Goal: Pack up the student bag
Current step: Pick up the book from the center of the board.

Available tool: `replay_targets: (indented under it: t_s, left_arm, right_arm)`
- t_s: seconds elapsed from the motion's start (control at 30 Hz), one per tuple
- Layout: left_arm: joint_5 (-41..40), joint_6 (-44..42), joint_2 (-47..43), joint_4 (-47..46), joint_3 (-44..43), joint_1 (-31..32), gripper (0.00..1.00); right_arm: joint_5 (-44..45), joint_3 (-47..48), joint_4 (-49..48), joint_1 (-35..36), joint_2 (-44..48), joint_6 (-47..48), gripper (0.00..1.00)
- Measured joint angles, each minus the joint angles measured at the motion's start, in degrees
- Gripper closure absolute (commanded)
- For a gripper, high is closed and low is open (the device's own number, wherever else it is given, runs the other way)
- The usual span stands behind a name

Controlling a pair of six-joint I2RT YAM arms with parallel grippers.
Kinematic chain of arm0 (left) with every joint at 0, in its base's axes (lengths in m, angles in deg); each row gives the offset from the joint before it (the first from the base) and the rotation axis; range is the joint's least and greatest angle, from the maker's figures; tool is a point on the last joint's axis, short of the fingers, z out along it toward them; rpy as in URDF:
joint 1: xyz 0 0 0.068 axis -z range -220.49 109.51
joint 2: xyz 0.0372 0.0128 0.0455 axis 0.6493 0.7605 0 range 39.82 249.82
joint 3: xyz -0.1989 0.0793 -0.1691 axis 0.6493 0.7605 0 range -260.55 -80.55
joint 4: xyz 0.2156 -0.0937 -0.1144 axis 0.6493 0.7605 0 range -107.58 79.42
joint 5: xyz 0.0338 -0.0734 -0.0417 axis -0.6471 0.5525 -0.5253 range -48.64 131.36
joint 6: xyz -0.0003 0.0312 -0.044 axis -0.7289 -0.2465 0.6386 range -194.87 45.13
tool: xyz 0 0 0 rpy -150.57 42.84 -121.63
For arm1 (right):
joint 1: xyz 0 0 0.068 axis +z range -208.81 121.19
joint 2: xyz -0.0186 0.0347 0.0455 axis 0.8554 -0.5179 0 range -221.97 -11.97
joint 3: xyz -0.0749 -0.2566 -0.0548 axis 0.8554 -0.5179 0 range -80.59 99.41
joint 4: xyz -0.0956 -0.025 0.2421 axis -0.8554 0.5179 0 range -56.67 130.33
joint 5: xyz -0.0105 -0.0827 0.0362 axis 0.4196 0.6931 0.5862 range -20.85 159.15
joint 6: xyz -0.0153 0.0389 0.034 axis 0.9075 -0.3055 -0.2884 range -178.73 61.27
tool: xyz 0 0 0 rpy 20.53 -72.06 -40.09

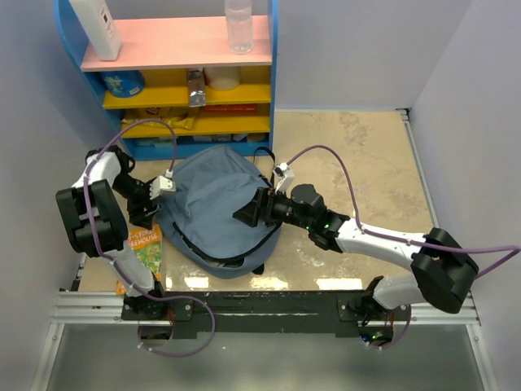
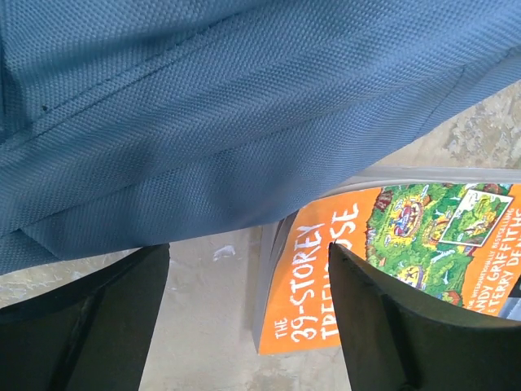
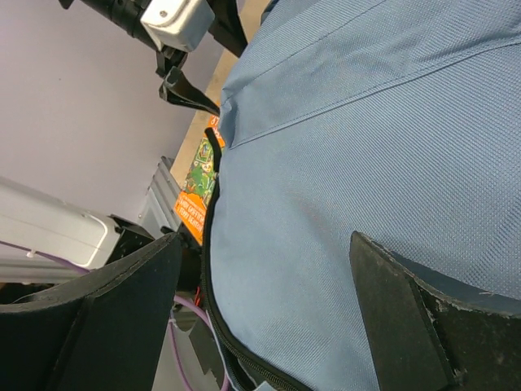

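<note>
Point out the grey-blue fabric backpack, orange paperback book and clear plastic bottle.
grey-blue fabric backpack (image 1: pixel 213 195), top view, middle panel.
orange paperback book (image 2: pixel 311 285), left wrist view, cover title.
clear plastic bottle (image 1: pixel 238 26), top view, body.

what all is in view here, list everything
student bag: one, slate blue, middle of table
book: one, orange, on table beside the bag
shelf unit: one, blue frame, pink and yellow shelves, far side
white bottle: one, white, top shelf
clear bottle: one, clear, top shelf
tub: one, blue, yellow shelf
table: one, beige
left gripper: one, black, open, above the book
right gripper: one, black, open, at the bag
</note>
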Motion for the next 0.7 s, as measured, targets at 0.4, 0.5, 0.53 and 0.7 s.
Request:
replay_targets:
  t_s: [0.4, 0.5, 0.53, 0.7]
  left_arm:
    - [-3.3, -0.7, 0.0, -0.3, 8.6, -0.1, 0.27]
    - [-4.3, -1.4, -0.2, -1.3, 8.9, 0.2, 0.38]
    - [-4.5, -1.7, -0.3, -1.8, 9.0, 0.3, 0.42]
    - [-5.5, -2.5, -3.2, -3.4, 10.0, 0.6, 0.49]
  right_arm:
    - [0.0, 0.0, 0.1, -0.2, 0.0, 0.0, 0.14]
    - [0.0, 0.0, 0.1, -0.2, 0.0, 0.0, 0.14]
    - [0.0, 0.0, 0.1, -0.2, 0.0, 0.0, 0.14]
    - [-0.1, 0.0, 0.0, -0.2, 0.0, 0.0, 0.14]
